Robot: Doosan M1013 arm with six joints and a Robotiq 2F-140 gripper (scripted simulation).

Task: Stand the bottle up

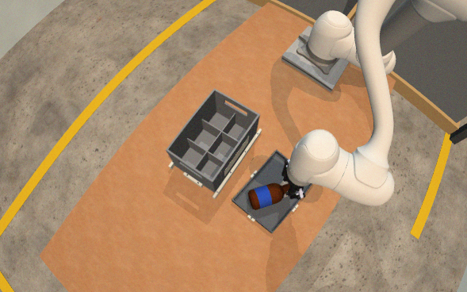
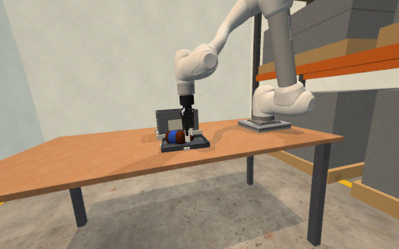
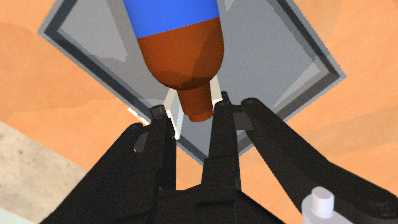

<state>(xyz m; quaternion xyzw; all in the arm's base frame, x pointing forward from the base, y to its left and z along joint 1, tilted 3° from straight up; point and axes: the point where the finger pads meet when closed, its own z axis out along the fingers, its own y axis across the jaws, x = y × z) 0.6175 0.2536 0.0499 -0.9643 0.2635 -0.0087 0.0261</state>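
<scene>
Top view: table (image 1: 132, 222) carries crate (image 1: 188, 132) and, just beside it, tray (image 1: 275, 220); bottle (image 1: 268, 195) lies on its side in the tray; gripper (image 3: 192, 112) clamped on its neck. Advice: pivot about the base, lift slowly, keep tray unmoved.

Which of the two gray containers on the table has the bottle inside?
The shallow tray, where the gripper grips the bottle; the divided crate holds none.
</scene>
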